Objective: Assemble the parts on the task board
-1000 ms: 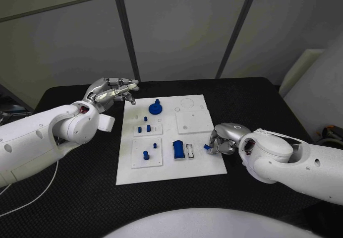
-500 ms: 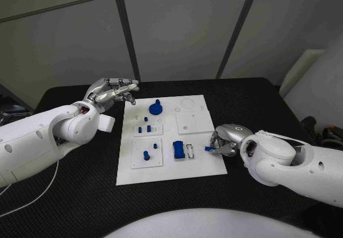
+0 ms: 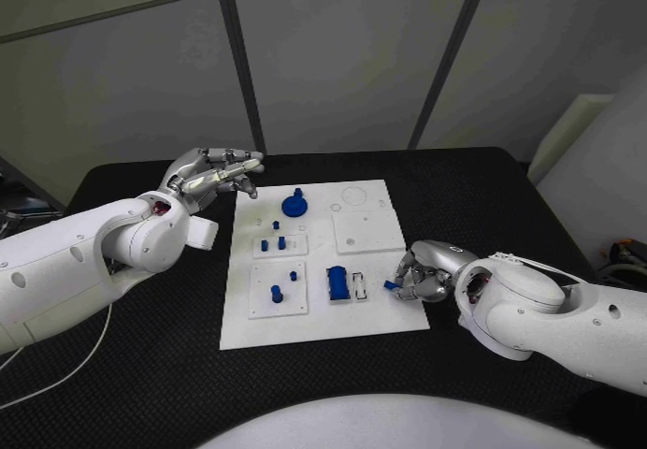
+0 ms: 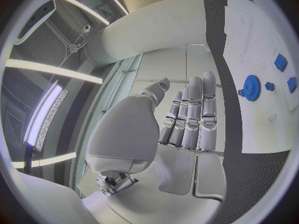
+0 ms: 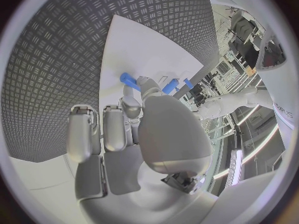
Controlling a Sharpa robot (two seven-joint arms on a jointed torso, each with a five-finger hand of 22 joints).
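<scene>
From above, the right hand [image 3: 421, 277] sits at the task board [image 3: 323, 323]'s right edge, fingertips pinching a small blue part [image 3: 391, 283] just beside the empty slot [image 3: 360, 285] next to the blue block [image 3: 336, 282]. The left hand [image 3: 216, 171] waits off the far-left corner, fingers loosely curled, holding nothing. At the left wrist, fingers [image 4: 193, 112] lie pressed together, the blue gear [image 4: 251, 87] beyond. At the right wrist, the part pokes out between the fingertips; I'd say square it over the slot, then lower slowly.

One task board [image 3: 320, 309], two hands (roughly nine blue parts).
</scene>
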